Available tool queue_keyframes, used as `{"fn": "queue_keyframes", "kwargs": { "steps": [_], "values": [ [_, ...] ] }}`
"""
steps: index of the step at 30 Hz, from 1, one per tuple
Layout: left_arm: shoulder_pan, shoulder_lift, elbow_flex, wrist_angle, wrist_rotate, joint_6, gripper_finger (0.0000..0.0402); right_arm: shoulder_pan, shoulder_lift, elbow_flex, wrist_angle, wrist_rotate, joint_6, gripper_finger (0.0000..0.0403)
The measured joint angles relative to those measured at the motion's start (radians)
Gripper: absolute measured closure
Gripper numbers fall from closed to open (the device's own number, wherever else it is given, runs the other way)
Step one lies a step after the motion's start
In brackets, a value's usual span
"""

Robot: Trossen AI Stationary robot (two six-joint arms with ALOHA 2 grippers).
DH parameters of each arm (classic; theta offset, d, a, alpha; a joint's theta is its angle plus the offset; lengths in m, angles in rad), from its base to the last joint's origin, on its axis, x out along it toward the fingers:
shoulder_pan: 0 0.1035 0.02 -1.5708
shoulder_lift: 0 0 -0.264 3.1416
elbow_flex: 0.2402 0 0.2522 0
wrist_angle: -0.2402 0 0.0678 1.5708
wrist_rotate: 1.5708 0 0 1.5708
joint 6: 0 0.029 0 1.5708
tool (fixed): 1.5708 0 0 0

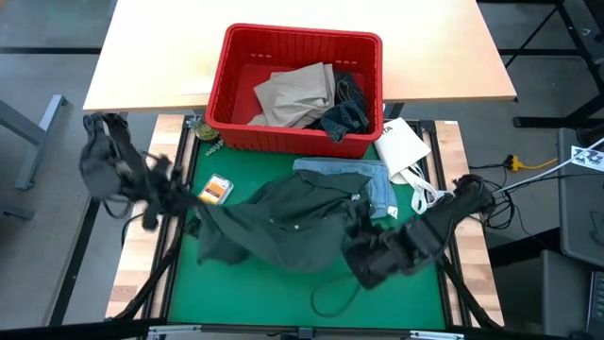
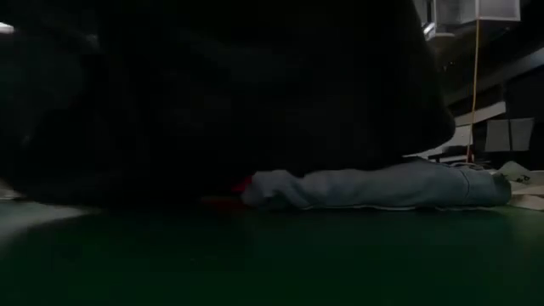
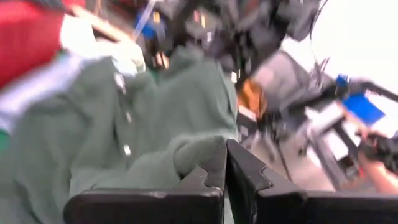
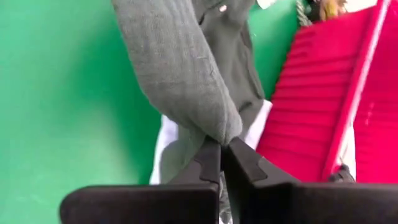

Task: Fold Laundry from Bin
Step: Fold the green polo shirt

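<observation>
Two claws, the left claw (image 3: 225,165) and the right claw (image 4: 221,158), each pinch an edge of the dark green garment (image 1: 283,222), which sags over the green bench (image 1: 255,288) in front of the red bin (image 1: 294,87). The spreading step looks under way; next it likely needs pulling taut and laying flat. Dark cloth blocks most of the low view.

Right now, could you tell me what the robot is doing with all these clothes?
Both arms are holding the dark green shirt spread over the green mat. The left gripper is shut on one edge of it, and the right gripper is shut on another fold of it. A light blue garment lies beside it, and the red bin behind holds khaki trousers and jeans.
</observation>
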Motion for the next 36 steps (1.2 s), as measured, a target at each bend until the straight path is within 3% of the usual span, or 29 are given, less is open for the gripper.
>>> {"fn": "queue_keyframes", "kwargs": {
  "steps": [6,13,18,26,36],
  "values": [
    [0.041,-0.108,0.000,-0.001,-0.077,0.178,0.0401,-0.084,0.000,-0.001,0.000,-0.103,-0.068,0.0397],
    [0.057,-0.069,-0.034,0.004,-0.020,0.153,0.0401,-0.089,0.004,-0.001,0.001,-0.184,-0.074,0.0397],
    [0.057,0.013,-0.130,0.005,0.117,0.020,0.0401,-0.048,0.005,-0.001,0.001,-0.252,-0.022,0.0397],
    [-0.011,0.214,-0.231,0.094,0.417,-0.259,0.0401,0.098,0.043,-0.010,0.009,-0.355,0.173,0.0396],
    [-0.126,0.539,-0.235,0.352,0.461,-0.374,0.0401,0.277,0.117,-0.162,0.106,-0.487,0.488,0.0396]
  ]
}}
